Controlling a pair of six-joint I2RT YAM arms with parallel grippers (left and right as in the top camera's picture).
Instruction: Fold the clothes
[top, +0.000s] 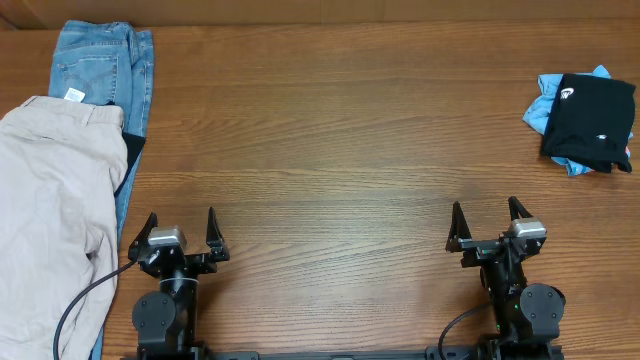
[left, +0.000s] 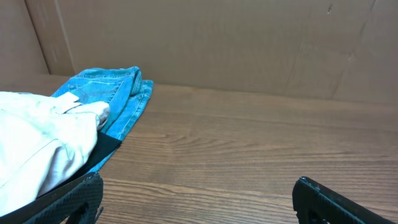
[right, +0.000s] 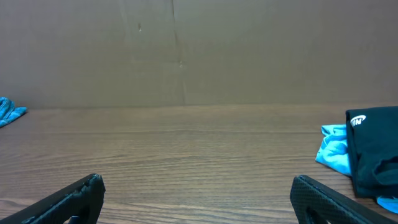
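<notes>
while both arms sit at the near edge of the wooden table (top: 330, 150), the left gripper (top: 181, 220) has its fingers spread wide with nothing between them, and the right gripper (top: 485, 210) is spread the same way, also empty. just beside the left gripper, at the table's left edge, rumpled beige trousers (top: 50, 200) lie partly over blue jeans (top: 100, 65). well apart, at the far right, a black garment (top: 592, 122) rests on a light blue garment (top: 545, 108).
</notes>
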